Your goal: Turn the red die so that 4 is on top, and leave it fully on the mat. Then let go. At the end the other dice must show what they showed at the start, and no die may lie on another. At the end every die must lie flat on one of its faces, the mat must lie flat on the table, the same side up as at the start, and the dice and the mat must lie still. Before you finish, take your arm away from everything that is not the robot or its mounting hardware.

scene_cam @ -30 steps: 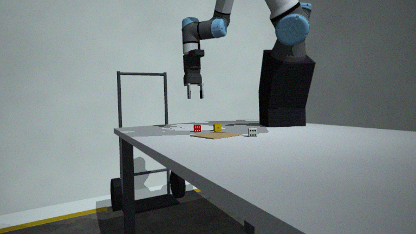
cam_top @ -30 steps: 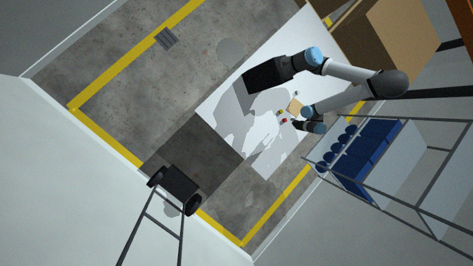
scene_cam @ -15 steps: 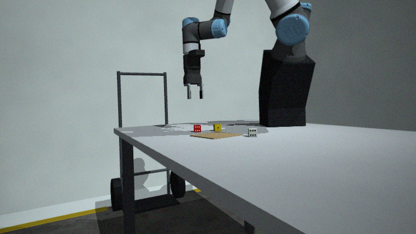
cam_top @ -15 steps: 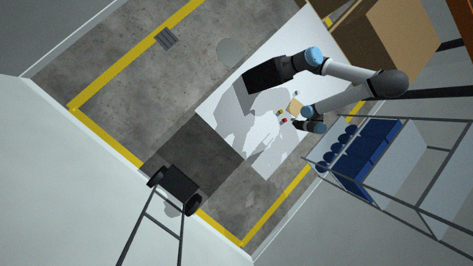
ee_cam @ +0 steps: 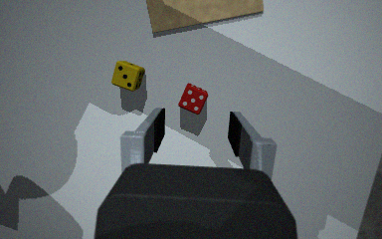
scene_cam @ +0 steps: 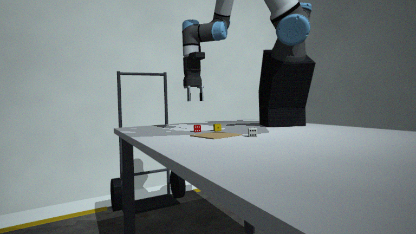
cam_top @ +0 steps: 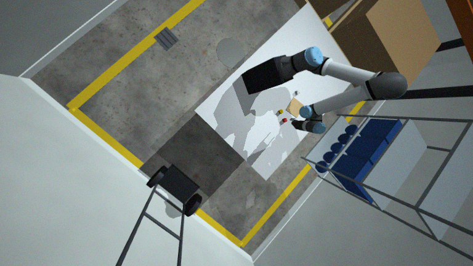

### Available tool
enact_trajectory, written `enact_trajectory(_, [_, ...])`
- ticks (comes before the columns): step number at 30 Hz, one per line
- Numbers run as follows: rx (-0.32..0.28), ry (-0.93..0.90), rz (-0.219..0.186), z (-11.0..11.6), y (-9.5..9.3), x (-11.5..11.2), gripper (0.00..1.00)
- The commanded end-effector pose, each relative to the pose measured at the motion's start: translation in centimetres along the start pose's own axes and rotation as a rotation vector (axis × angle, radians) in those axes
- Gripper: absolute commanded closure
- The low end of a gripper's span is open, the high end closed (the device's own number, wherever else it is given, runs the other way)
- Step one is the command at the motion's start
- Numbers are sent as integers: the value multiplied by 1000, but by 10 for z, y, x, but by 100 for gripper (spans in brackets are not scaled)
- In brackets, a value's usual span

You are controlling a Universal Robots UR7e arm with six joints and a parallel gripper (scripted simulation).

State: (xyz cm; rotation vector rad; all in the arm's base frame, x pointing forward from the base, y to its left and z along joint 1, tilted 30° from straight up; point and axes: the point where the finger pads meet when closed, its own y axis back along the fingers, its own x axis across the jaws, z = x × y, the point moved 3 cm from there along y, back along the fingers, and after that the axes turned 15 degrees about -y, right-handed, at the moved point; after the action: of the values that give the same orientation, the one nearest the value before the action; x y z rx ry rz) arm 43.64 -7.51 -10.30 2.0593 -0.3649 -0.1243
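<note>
Where seen in the wrist view, just above frame centre: red die (ee_cam: pixel 193 98), white pips, five on the upward face, flat on the grey worktop (ee_cam: pixel 308 55), off the tan mat (ee_cam: pixel 209 12) at the upper edge. Left of it: yellow die (ee_cam: pixel 128 75), black pips. End effector (ee_cam: pixel 197 131) fully open, gripping nothing, suspended well above. No legible writing or brand marks.

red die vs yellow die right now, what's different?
Colour: the red die has white pips, the yellow die black ones. Top face: the red die shows five, the yellow die three. Position: the red die lies between the open gripper fingers' line in the wrist view; the yellow die sits off to one side. Both rest flat on the table, off the mat.
</note>
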Motion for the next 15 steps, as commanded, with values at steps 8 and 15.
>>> enact_trajectory(8, [0, 0, 1, 0, -48, 1, 0])
enact_trajectory(15, [0, 0, 1, 0, -71, 1, 0])
